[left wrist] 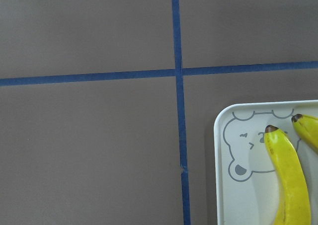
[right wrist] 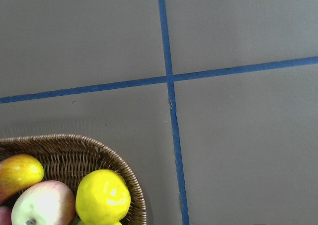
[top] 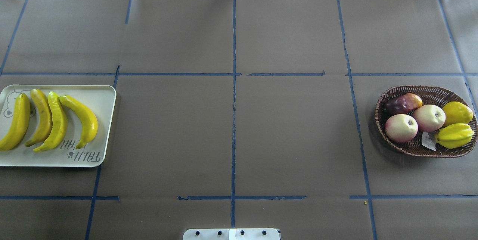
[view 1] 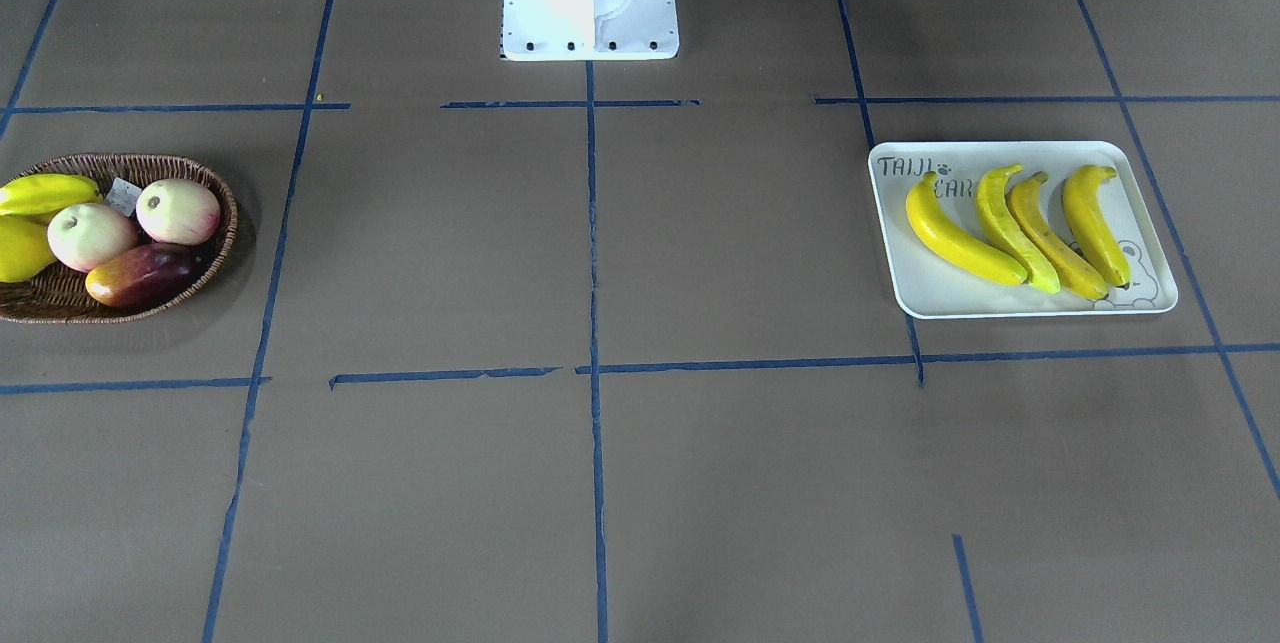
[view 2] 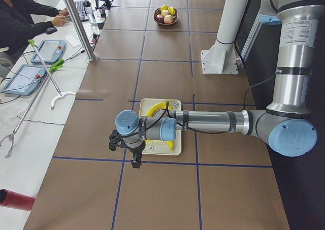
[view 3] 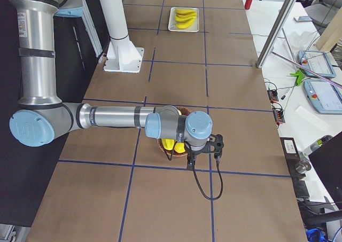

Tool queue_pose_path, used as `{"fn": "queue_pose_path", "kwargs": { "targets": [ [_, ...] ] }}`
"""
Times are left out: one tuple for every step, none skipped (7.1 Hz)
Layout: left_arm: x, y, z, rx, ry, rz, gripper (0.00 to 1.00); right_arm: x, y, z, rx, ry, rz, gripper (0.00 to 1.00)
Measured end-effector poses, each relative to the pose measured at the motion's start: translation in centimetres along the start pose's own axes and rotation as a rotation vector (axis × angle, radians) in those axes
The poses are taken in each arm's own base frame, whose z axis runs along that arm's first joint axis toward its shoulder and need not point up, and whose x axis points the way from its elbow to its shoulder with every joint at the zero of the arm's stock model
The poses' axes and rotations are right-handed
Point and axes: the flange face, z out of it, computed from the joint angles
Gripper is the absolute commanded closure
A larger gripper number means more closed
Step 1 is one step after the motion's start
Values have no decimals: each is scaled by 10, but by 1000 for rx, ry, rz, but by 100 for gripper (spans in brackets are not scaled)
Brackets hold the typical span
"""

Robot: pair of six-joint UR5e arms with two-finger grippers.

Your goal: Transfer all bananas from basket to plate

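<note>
Overall, we see a brown table gridded with blue tape. Four bananas lie on the plate beside the left pincer, and the basket sits beside the right pincer. Both pincers gape.

Four bright yellow, curved bananas with dark tips lie flat and side by side on the plate. They are roughly parallel, and the middle two touch. The plate is a white rectangular tray with rounded corners and a raised rim. Its grey "TAIJI BEAR" lettering and winking bear drawing are partly covered by the fruit. It sits on the robot's left side of the tabletop. The basket, a shallow oval of brown woven wicker, stands well apart on the right side.
</note>
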Motion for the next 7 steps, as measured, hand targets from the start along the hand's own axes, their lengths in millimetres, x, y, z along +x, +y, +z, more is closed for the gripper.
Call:
{"fn": "queue_pose_path", "kwargs": {
  "targets": [
    [0, 0, 0, 1, 0, 0, 0, 3, 3, 1, -4, 0, 9, 0],
    [1, -1, -1, 2, 0, 0, 0, 5, 4, 2, -6, 1, 11, 0],
    [1, -2, -1, 3, 0, 1, 0, 6, 4, 2, -6, 4, 11, 0],
    [2, -3, -2, 4, 0, 1, 0, 7, 4, 3, -4, 7, 9, 0],
    [3, -5, -3, 7, 0, 1, 0, 7, 4, 3, -3, 9, 7, 0],
    [4, -6, -4, 8, -1, 2, 0, 7, 4, 3, -2, 10, 6, 0],
    [4, -7, -4, 8, -1, 3, 0, 7, 3, 2, -1, 10, 5, 0]
  ]
}}
